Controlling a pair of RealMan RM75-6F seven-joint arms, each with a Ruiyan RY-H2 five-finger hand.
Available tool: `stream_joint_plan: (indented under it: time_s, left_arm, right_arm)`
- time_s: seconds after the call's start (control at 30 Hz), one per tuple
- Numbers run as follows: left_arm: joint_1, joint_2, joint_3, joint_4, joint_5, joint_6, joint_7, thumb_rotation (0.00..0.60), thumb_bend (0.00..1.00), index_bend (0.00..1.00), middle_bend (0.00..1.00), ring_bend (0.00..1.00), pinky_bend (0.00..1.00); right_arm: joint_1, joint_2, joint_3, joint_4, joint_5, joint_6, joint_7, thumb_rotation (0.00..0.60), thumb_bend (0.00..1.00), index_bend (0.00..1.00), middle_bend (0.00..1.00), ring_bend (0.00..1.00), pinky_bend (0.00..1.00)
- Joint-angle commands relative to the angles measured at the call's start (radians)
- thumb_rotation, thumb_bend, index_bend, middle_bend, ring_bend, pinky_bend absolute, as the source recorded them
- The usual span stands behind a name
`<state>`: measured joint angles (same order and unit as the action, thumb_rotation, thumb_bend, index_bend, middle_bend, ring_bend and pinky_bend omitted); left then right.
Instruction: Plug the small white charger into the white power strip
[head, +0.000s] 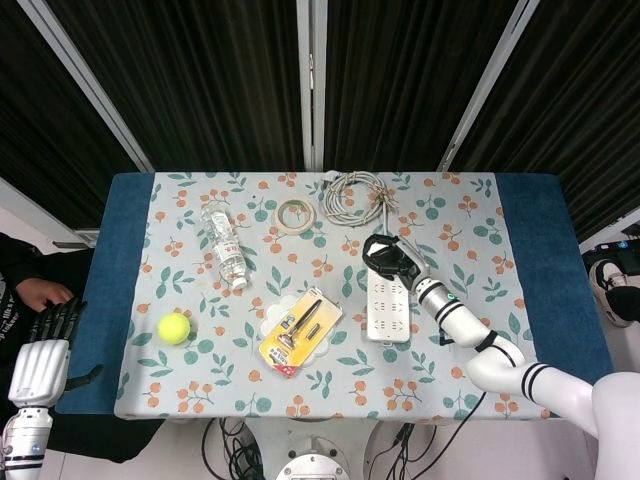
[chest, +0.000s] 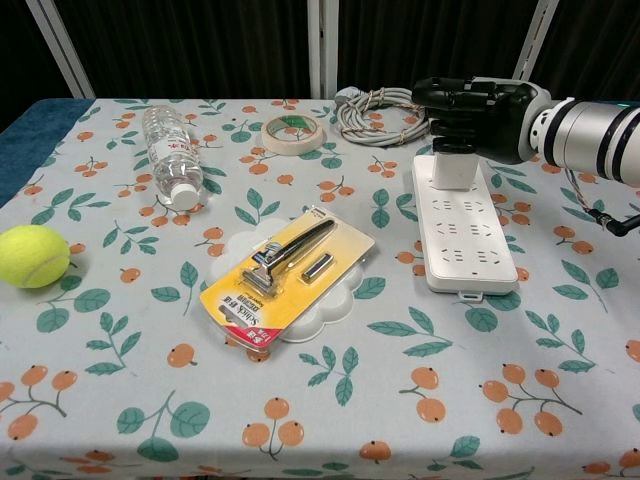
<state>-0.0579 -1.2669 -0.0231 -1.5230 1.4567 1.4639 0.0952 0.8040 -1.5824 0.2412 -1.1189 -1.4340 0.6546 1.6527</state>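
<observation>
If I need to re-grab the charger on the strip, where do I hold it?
Pinch the charger by its two flat side faces, coming in nearly level from the right. It stands upright at the far end of the power strip, with the right hand over its top.

The power strip lies on the right of the table. The charger sits on its far end, under the right hand. Left of the strip lies the razor pack. The ball is far left.
</observation>
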Motion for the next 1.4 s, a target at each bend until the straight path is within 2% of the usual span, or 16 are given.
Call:
stream_joint_plan:
  time_s: [0.03,0.53,0.8,0.9,0.97,1.03,1.17,1.2,1.3,1.4]
  left_arm:
    - [0.0,0.0,0.0,0.001,0.0,-0.001,-0.001,0.6,0.12,0.05,0.0,0.0,0.0]
    - [-0.001,-0.005,0.0,0.012,-0.004,-0.005,-0.01,0.6,0.12,0.05,0.0,0.0,0.0]
    - [-0.002,-0.003,-0.002,0.014,0.0,-0.001,-0.014,0.6,0.12,0.05,0.0,0.0,0.0]
    - [-0.001,-0.003,-0.002,0.014,0.003,0.004,-0.015,0.6,0.12,0.05,0.0,0.0,0.0]
    - [0.002,-0.002,-0.004,0.016,0.003,0.01,-0.016,0.6,0.12,0.05,0.0,0.0,0.0]
    - [0.003,-0.004,-0.005,0.018,0.003,0.014,-0.015,0.6,0.12,0.05,0.0,0.0,0.0]
    - [0.001,-0.013,-0.009,0.028,0.013,0.025,-0.015,0.6,0.12,0.05,0.0,0.0,0.0]
    - [0.0,-0.015,-0.01,0.03,0.014,0.027,-0.015,0.6,0.12,0.05,0.0,0.0,0.0]
    - [-0.002,-0.021,-0.014,0.037,0.02,0.034,-0.01,0.6,0.12,0.05,0.0,0.0,0.0]
    - [-0.003,-0.026,-0.019,0.041,0.025,0.044,-0.002,0.6,0.12,0.05,0.0,0.0,0.0]
  right_arm:
    - [-0.002,0.0,-0.003,0.0,0.003,0.005,-0.004,0.6,0.76,1.0,0.97,0.97,0.96]
    - [-0.007,0.0,-0.013,-0.005,0.006,0.036,-0.011,0.6,0.76,1.0,0.97,0.97,0.96]
    - [-0.044,0.072,-0.015,-0.084,-0.027,0.141,-0.041,0.6,0.76,1.0,0.97,0.96,0.96]
    - [-0.077,0.114,-0.025,-0.119,-0.044,0.213,-0.134,0.6,0.75,1.0,0.96,0.93,0.94]
    - [-0.11,0.148,-0.038,-0.138,-0.057,0.279,-0.27,0.6,0.73,0.95,0.92,0.88,0.87]
    - [-0.146,0.17,-0.046,-0.149,-0.062,0.351,-0.443,0.6,0.69,0.84,0.83,0.79,0.75]
    - [-0.251,0.206,-0.065,-0.182,-0.046,0.528,-0.905,0.6,0.6,0.58,0.59,0.47,0.36]
    - [-0.274,0.209,-0.068,-0.19,-0.04,0.566,-0.99,0.6,0.57,0.52,0.53,0.38,0.26]
    - [-0.344,0.232,-0.088,-0.217,-0.031,0.662,-1.21,0.6,0.42,0.37,0.38,0.2,0.04]
    - [-0.401,0.268,-0.11,-0.256,-0.017,0.712,-1.341,0.6,0.34,0.19,0.24,0.07,0.0]
